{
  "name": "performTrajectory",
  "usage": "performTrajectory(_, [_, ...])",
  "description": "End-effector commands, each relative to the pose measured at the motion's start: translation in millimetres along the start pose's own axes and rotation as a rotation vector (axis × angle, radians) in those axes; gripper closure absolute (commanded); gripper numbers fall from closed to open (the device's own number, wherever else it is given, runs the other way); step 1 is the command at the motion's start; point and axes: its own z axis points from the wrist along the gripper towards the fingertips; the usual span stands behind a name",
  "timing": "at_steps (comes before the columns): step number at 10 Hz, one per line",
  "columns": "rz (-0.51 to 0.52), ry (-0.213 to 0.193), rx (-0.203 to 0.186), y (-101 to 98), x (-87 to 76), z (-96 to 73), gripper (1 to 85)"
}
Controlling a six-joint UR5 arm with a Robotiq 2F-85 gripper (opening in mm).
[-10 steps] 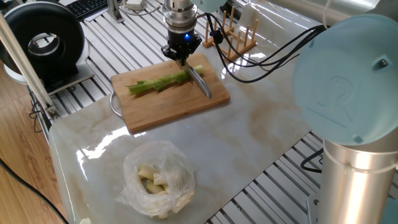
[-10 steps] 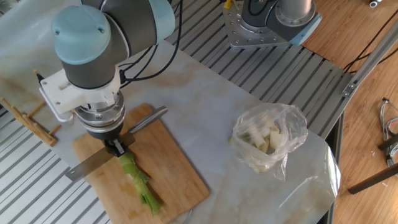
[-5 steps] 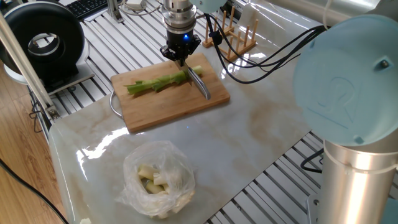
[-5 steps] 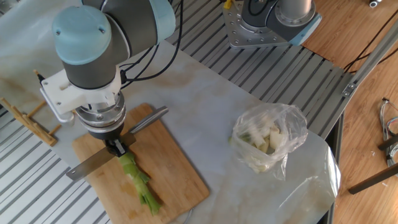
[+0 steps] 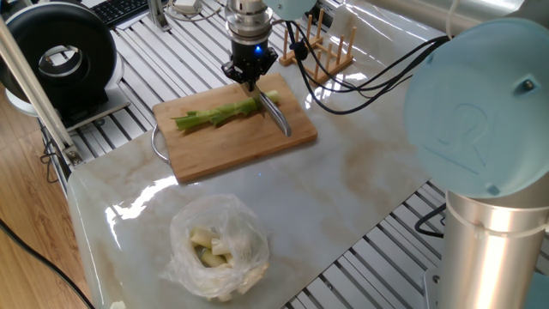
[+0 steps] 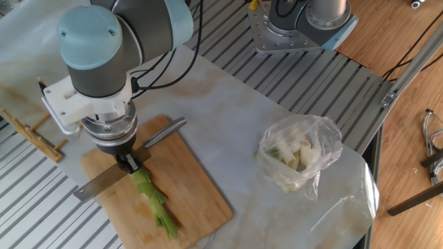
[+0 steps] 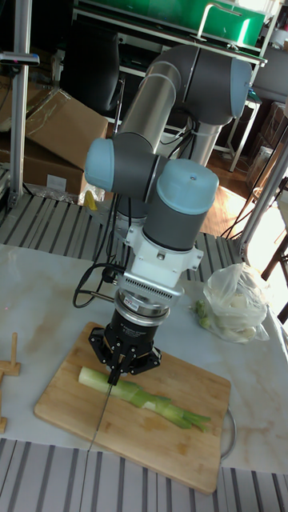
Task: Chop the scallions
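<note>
Tool (image 5: 250, 83) low over cutting board (image 5: 232, 142), knife (image 5: 276, 114) and scallions (image 5: 219, 115) directly beneath; board's near half bare. Wooden rack (image 5: 330, 47) close behind board. Plastic bag (image 5: 217, 246) well apart on surface (image 5: 360, 172); open marble between bag and board.

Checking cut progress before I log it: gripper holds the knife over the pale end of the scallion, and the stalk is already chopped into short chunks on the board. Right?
Not quite. The scallion is still one whole stalk on the cutting board, not chunks; the tall fixed view shows this best. The rest holds: the gripper holds the knife over the pale end.
</note>
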Motion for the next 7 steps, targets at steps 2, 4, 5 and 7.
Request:
performTrajectory(2, [0.006, -0.003, -0.009, 0.8, -3.6, -3.9, 84.7])
performTrajectory(4, [0.009, -0.008, -0.010, 2.4, -8.2, 3.6, 84.7])
performTrajectory(5, [0.013, -0.010, -0.019, 4.7, -14.2, 10.0, 84.7])
performTrajectory(7, [0.014, -0.012, -0.018, 7.2, -20.7, 7.8, 84.7])
